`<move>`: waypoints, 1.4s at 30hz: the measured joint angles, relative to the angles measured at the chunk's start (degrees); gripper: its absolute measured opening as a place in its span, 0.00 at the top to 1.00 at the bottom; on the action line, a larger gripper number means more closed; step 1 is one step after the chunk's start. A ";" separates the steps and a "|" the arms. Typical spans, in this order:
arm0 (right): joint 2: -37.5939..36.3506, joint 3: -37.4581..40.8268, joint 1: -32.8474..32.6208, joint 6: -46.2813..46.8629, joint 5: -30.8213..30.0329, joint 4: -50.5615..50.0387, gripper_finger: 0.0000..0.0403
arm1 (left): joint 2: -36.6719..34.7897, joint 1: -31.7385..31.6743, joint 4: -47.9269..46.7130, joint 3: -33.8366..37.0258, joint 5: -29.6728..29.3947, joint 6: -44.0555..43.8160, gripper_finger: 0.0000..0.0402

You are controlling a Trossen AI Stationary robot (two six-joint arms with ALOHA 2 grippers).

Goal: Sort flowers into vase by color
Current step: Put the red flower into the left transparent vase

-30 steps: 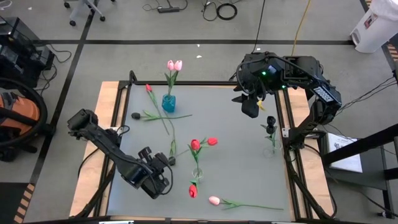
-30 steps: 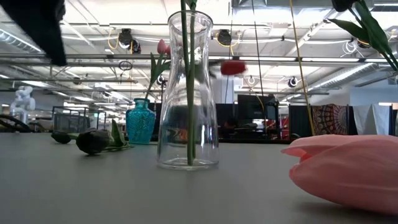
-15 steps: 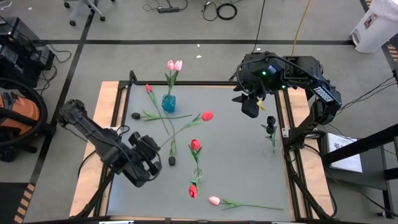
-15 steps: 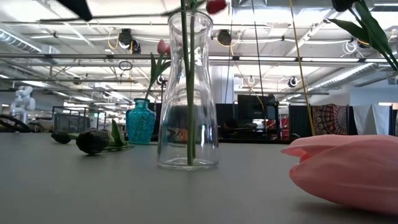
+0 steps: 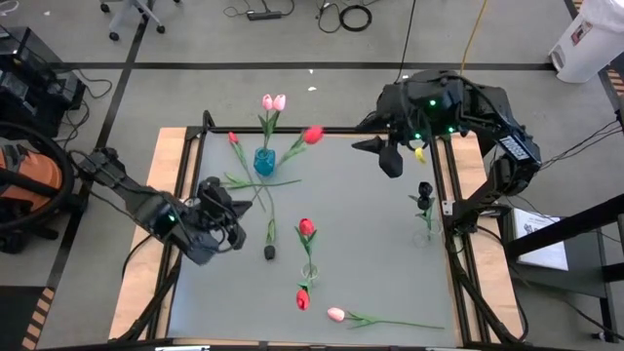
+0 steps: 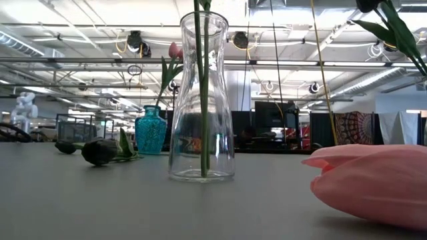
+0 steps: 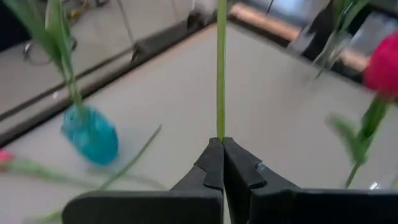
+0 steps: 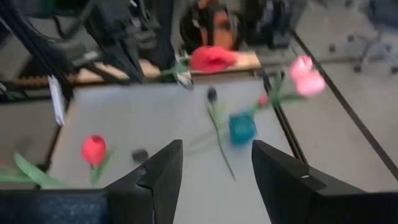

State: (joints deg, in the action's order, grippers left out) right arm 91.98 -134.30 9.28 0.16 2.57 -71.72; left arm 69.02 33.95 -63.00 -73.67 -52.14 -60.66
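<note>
the left gripper (image 5: 226,209) is clamped together on the green stem of a red tulip (image 5: 312,135), holding it off the surface (image 5: 370,253). the stem's long axis slants from the gripper toward the far edge, with the red head up beside the blue vase (image 5: 264,161). in the left wrist view the stem (image 7: 221,68) runs straight out from the pinched fingertips.

the blue vase holds pink tulips (image 5: 273,102). the clear vase (image 5: 309,271) at the middle holds two red tulips (image 5: 306,227), standing upright. a second clear vase (image 5: 424,234) near the right edge holds two black tulips (image 5: 424,190).

lying flat on the surface: a pink tulip (image 5: 336,314) at the near edge with its stem pointing right, and black heads (image 5: 213,180) toward the left.

the right gripper (image 5: 390,161) hangs over the far right corner, its fingers apart and holding nothing.
</note>
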 joint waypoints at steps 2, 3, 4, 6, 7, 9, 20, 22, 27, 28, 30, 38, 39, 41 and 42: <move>-0.08 0.00 0.00 0.00 1.31 3.75 0.54 | -1.19 -1.33 4.77 0.00 -1.07 5.63 1.00; -0.15 0.00 0.00 -0.02 2.02 5.45 0.54 | -1.69 -2.07 7.29 0.00 -1.21 8.61 1.00; -0.17 0.00 0.00 0.00 2.72 6.88 0.54 | -2.23 -2.85 10.12 0.00 -1.35 11.61 1.00; -0.17 0.00 0.00 -0.12 3.65 9.99 0.54 | -3.21 -4.55 15.82 0.00 -1.44 18.05 1.00; -0.15 0.00 0.00 -0.20 3.72 11.44 0.54 | -3.67 -5.38 19.03 0.00 -1.46 21.32 1.00; -0.15 0.00 0.00 -0.14 3.79 14.52 0.54 | -4.40 -7.01 25.04 0.00 -1.48 27.96 1.00; -0.06 0.00 0.00 5.68 3.78 29.58 0.54 | -4.99 -15.40 47.18 0.00 3.08 51.05 1.00; 0.09 0.00 -0.04 7.30 3.80 31.77 0.54 | -4.97 -16.90 48.36 0.00 5.07 51.68 1.00; 1.08 0.00 -1.03 8.31 3.79 34.60 0.54 | -4.18 -19.78 52.36 0.00 9.84 53.95 1.00; 1.42 0.00 -1.31 8.31 3.79 34.75 0.54 | -3.83 -20.34 53.71 0.00 10.74 54.26 1.00; 2.24 0.00 -1.76 8.31 3.79 35.37 0.54 | -3.20 -21.12 55.54 0.00 13.03 55.31 1.00; 5.29 0.07 -3.13 8.81 3.89 40.29 0.54 | 0.16 -22.38 60.60 0.00 18.75 55.45 1.00; 5.45 0.07 -3.13 9.22 4.33 41.03 0.54 | 0.62 -22.36 61.42 0.00 19.20 55.45 1.00; 5.61 0.07 -3.13 10.00 5.34 41.30 0.54 | 1.34 -22.31 62.15 0.00 19.99 55.42 1.00; 5.86 0.07 -3.14 10.12 5.35 41.90 0.54 | 1.68 -22.31 62.77 0.00 20.55 55.32 1.00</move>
State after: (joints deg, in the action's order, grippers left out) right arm 97.84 -134.23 6.14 10.28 7.92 -29.82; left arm 70.70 11.64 -0.23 -73.67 -31.60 -5.34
